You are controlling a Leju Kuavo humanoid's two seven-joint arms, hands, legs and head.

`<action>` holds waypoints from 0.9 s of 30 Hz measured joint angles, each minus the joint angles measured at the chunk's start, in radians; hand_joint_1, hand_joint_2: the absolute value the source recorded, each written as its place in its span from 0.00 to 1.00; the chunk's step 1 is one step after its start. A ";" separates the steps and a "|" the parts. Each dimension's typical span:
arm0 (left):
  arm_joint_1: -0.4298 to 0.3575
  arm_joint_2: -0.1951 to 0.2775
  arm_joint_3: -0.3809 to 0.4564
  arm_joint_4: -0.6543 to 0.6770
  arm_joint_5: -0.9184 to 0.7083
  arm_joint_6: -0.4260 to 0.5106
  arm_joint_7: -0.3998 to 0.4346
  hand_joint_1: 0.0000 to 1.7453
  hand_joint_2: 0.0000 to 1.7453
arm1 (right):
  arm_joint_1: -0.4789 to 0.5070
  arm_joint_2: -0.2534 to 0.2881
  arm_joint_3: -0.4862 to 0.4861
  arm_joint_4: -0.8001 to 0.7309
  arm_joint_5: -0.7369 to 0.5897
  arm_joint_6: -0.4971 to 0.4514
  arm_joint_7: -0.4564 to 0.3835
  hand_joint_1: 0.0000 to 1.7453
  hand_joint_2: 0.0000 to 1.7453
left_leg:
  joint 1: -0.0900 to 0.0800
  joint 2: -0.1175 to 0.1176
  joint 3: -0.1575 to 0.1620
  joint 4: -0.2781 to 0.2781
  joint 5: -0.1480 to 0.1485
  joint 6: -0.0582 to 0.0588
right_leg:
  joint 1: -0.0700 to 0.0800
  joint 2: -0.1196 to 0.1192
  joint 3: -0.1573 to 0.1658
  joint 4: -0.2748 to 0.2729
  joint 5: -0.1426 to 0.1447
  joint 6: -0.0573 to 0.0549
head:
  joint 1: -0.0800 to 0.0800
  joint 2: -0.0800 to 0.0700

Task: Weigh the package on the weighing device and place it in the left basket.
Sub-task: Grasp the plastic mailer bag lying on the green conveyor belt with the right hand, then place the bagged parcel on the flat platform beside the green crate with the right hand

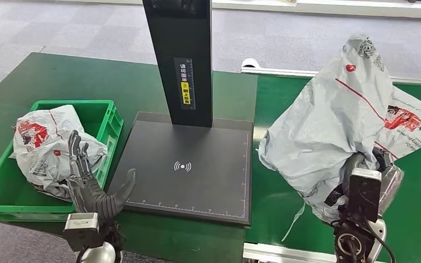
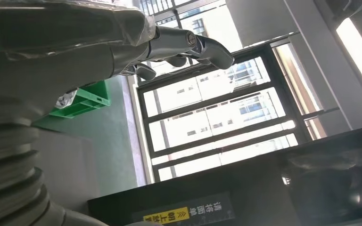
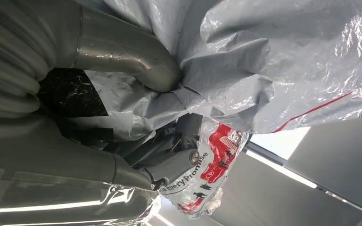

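A large grey plastic package (image 1: 329,126) with red print hangs above the green conveyor belt (image 1: 416,219), right of the scale. My right hand (image 1: 362,164) grips its lower part from underneath; in the right wrist view the thumb (image 3: 136,61) presses into the grey film (image 3: 273,61). The black weighing device (image 1: 189,170) lies in the middle with a tall black post (image 1: 181,60). My left hand (image 1: 90,181) is open, fingers apart, between the scale and the green basket (image 1: 107,118). Its fingers (image 2: 188,44) hold nothing in the left wrist view.
Another grey package (image 1: 49,145) with red print lies inside the green basket. The basket and scale rest on a dark green table (image 1: 87,76). A white rail (image 1: 274,70) borders the conveyor at the back.
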 joint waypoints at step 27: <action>-0.104 -0.041 0.118 0.000 0.061 -0.068 0.041 0.00 1.00 | -0.300 0.159 0.400 0.460 -0.103 0.549 0.146 1.00 1.00 | 0.002 0.004 -0.002 0.000 0.003 -0.002 | 0.002 0.004 -0.002 0.001 0.003 -0.003 | 0.000 0.000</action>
